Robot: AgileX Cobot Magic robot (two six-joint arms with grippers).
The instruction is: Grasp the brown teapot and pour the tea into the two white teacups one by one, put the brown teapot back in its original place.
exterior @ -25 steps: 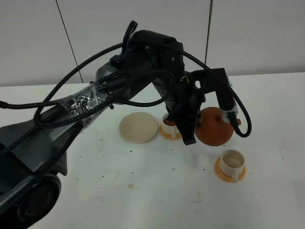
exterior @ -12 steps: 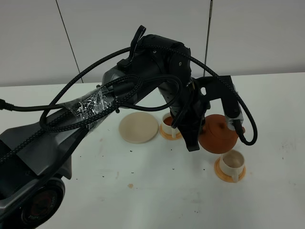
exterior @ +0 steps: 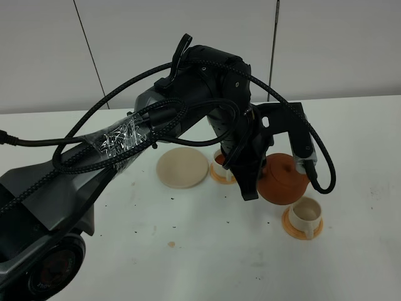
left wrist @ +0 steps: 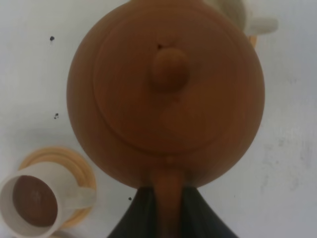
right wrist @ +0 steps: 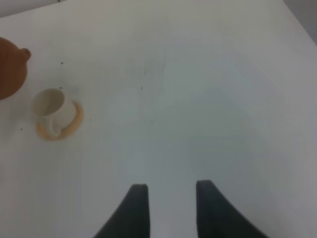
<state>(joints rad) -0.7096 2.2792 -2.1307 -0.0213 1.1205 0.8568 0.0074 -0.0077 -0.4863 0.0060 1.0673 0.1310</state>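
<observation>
Teapot first: the brown teapot hangs from the left arm, near the middle of the worktop in the high view. The left jaws are clenched on its loop handle, one dark finger on each side of the strap, as the left wrist view shows from straight above. The pot sits roughly upright there, lid on, with the small lid knob facing the camera.

The two white teacups flank the pot. The near teacup stands at about 5 o'clock from the teapot, just beside it, on its orange coaster; its inside looks pale. The far teacup lies at about 9 to 10 o'clock from the pot, mostly hidden behind the arm in the high view. The left wrist view shows it plainly: brown tea fills this cup, which rests on its own orange coaster.

The beige saucer lies flat at 9 o'clock from the teapot, beyond the filled cup, and nothing stands on it.

The right jaws are released, their two dark fingers apart with only bare worktop between them, well away from the cups. From that wrist camera the pale cup and an edge of the teapot show far off.
</observation>
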